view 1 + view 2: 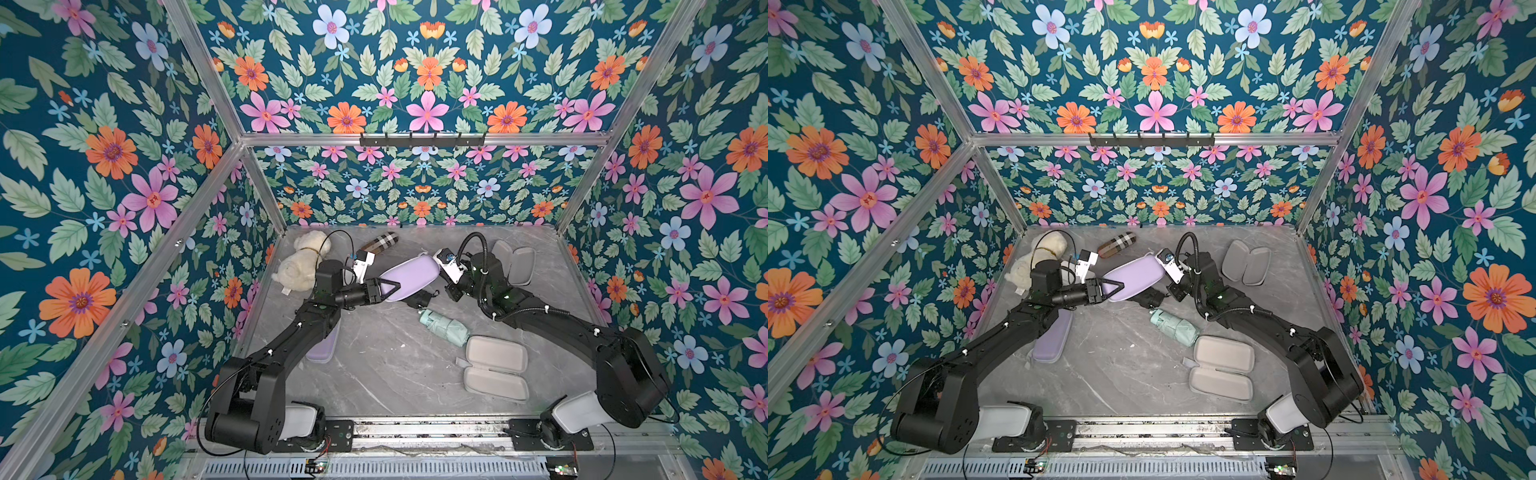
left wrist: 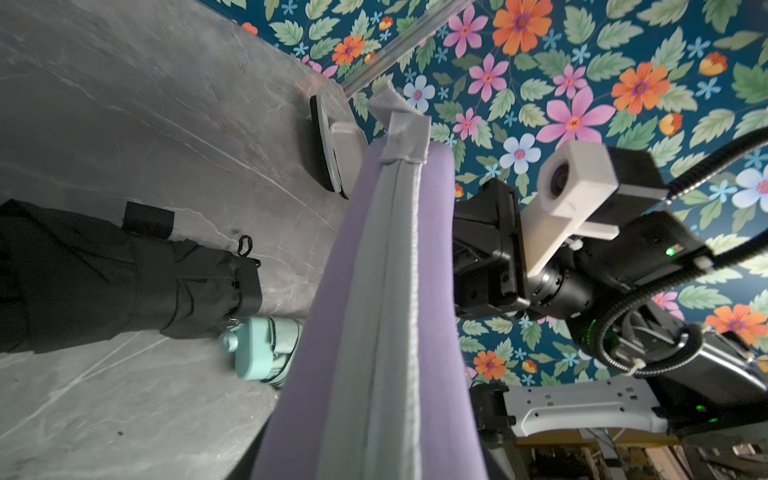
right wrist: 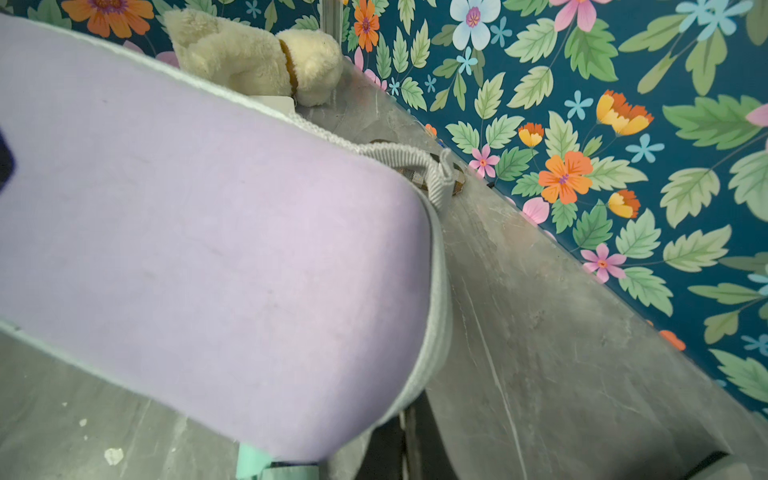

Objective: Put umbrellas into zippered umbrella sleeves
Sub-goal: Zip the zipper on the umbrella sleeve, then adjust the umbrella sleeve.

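Observation:
My left gripper [image 1: 388,289] is shut on the left end of a closed lavender zippered umbrella sleeve [image 1: 409,276], held tilted above the table. In the left wrist view the sleeve's [image 2: 374,316] grey zip seam runs away between my jaws. My right gripper [image 1: 442,286] is shut at the sleeve's other end, by the zip edge [image 3: 436,291]; what it pinches is hidden. Under the sleeve lies a black umbrella [image 2: 104,274]. A mint green umbrella [image 1: 444,328] lies beside it on the table.
An open grey-lined sleeve [image 1: 496,374] lies front right and another [image 1: 513,262] back right. A closed lavender sleeve [image 1: 1052,338] lies under my left arm. A cream plush toy [image 1: 301,262] and a tan plaid capsule [image 1: 380,243] sit at the back left.

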